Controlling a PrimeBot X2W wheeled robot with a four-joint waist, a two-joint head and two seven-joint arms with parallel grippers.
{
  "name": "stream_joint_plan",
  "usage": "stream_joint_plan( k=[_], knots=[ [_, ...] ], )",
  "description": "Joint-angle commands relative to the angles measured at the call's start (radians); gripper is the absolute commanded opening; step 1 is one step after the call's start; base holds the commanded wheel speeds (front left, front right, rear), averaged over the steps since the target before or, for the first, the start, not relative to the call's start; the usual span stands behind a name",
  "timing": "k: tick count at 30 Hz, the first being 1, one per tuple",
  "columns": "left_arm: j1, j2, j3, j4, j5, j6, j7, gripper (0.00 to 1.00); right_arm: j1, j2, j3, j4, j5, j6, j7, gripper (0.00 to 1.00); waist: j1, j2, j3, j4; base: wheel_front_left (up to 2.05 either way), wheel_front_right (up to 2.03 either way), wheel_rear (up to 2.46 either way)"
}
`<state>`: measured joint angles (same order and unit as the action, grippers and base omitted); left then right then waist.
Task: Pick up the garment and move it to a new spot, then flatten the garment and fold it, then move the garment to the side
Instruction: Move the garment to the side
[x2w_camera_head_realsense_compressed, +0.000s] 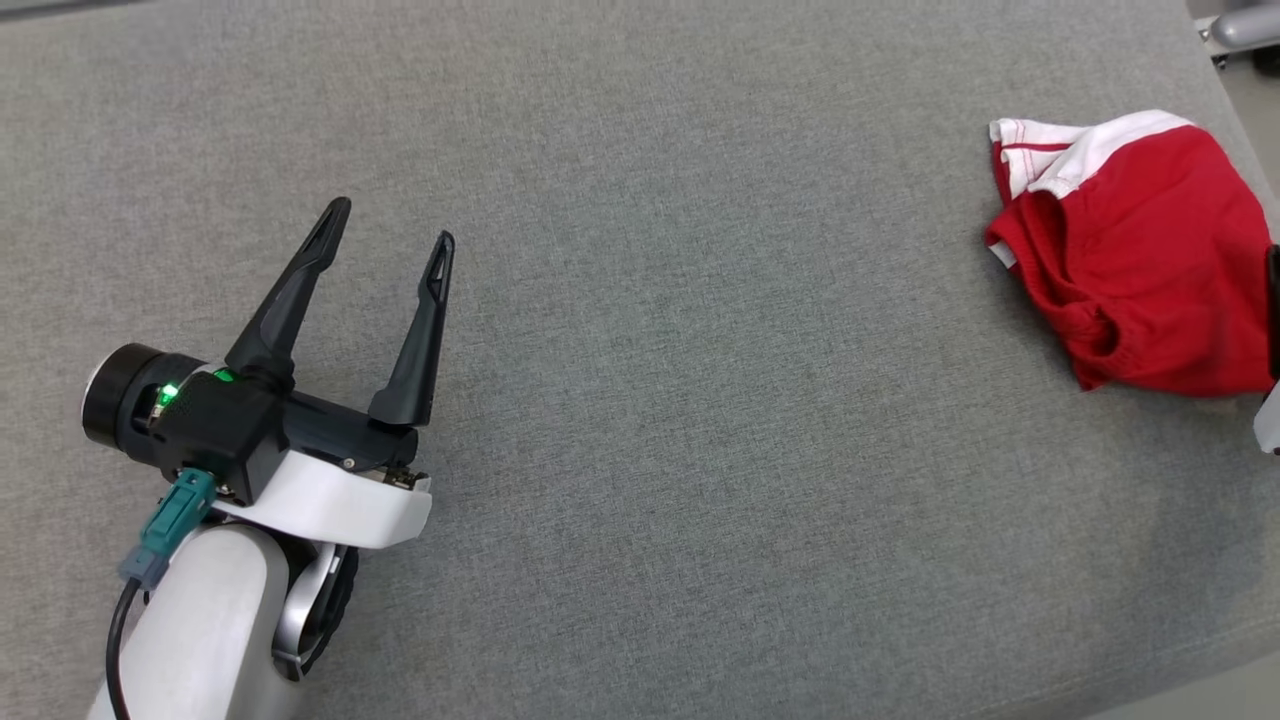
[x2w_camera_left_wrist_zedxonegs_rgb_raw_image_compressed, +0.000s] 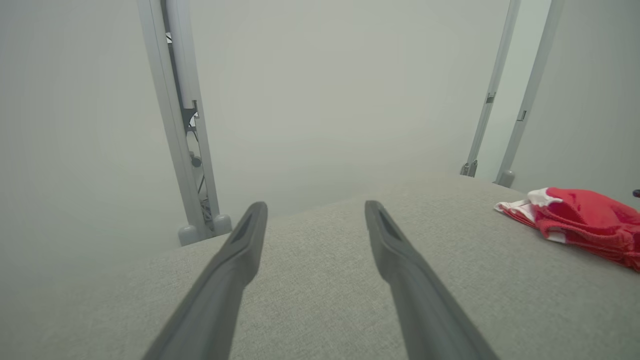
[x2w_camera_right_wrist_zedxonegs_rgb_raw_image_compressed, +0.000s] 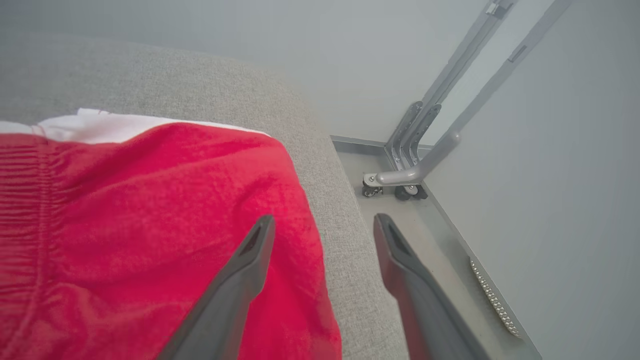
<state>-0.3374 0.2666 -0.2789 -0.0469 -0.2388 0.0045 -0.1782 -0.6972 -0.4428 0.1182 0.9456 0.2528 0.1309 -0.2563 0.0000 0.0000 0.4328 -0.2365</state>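
Grey woven surface (x2w_camera_head_realsense_compressed: 700, 420) is spread across the scene. At its lower left the left gripper (x2w_camera_head_realsense_compressed: 392, 225) is held over bare cloth, fingers spread and empty. Far to the right, by the surface's edge, the garment (x2w_camera_head_realsense_compressed: 1150, 260) is seen folded: red, white-banded, with a gathered seam, no lettering showing. Over its edge the right gripper (x2w_camera_right_wrist_zedxonegs_rgb_raw_image_compressed: 322, 225) is poised, fingers parted, nothing held. The move to the side is judged to be done; a backing away of the right gripper, open and empty, is called for.
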Motion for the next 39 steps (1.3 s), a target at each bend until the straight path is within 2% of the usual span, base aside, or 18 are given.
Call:
stream_joint_plan(
  k=[1, 3, 7, 10, 11, 17, 19, 28, 39],
  knots=[
    [0.001, 0.001, 0.008, 0.006, -0.008, 0.009, -0.006, 1.0, 0.021, 0.013, -0.019, -0.023, 0.026, 0.0, -0.01, 1.0, 0.0, 0.0, -0.014, 0.002, 0.0, 0.0, 0.0],
    [0.013, 0.001, 0.015, 0.01, -0.01, 0.016, -0.013, 1.0, 0.043, 0.023, -0.065, -0.071, 0.053, 0.0, -0.011, 1.0, 0.0, 0.0, -0.029, 0.004, 0.0, 0.0, 0.0],
    [0.032, 0.001, 0.034, 0.012, -0.024, 0.034, -0.025, 1.0, 0.128, 0.096, -0.172, -0.3, 0.1, 0.0, -0.01, 1.0, 0.0, 0.0, -0.061, 0.017, 0.0, 0.0, 0.0],
    [0.048, -0.003, 0.044, 0.009, -0.032, 0.048, -0.03, 1.0, 0.202, 0.15, -0.23, -0.486, 0.088, 0.0, -0.01, 1.0, 0.0, 0.0, -0.088, 0.045, 0.0, 0.0, 0.0],
    [0.048, -0.003, 0.044, 0.009, -0.032, 0.048, -0.03, 1.0, 0.202, 0.15, -0.23, -0.486, 0.088, 0.0, -0.01, 1.0, 0.0, 0.0, -0.088, 0.045, 0.0, 0.0, 0.0],
    [0.088, -0.019, 0.063, 0.007, -0.057, 0.075, -0.044, 1.0, 0.338, 0.277, -0.218, -0.787, 0.012, 0.0, -0.002, 1.0, 0.0, 0.0, -0.145, 0.133, 0.0, 0.0, 0.0],
    [0.104, -0.023, 0.07, 0.009, -0.062, 0.082, -0.05, 1.0, 0.365, 0.304, -0.201, -0.843, -0.007, 0.0, 0.022, 1.0, 0.0, 0.0, -0.161, 0.16, 0.0, 0.0, 0.0],
    [0.188, -0.036, 0.079, 0.026, -0.082, 0.108, -0.06, 1.0, 0.498, 0.372, -0.175, -0.969, -0.088, 0.0, 0.128, 1.0, 0.0, 0.0, -0.238, 0.264, 0.0, 0.0, 0.0],
    [0.26, -0.03, 0.064, 0.048, -0.1, 0.106, -0.049, 1.0, 0.657, 0.39, -0.166, -1.007, -0.067, 0.0, 0.163, 1.0, 0.0, 0.0, -0.33, 0.264, 0.0, 0.0, 0.0]
  ],
)
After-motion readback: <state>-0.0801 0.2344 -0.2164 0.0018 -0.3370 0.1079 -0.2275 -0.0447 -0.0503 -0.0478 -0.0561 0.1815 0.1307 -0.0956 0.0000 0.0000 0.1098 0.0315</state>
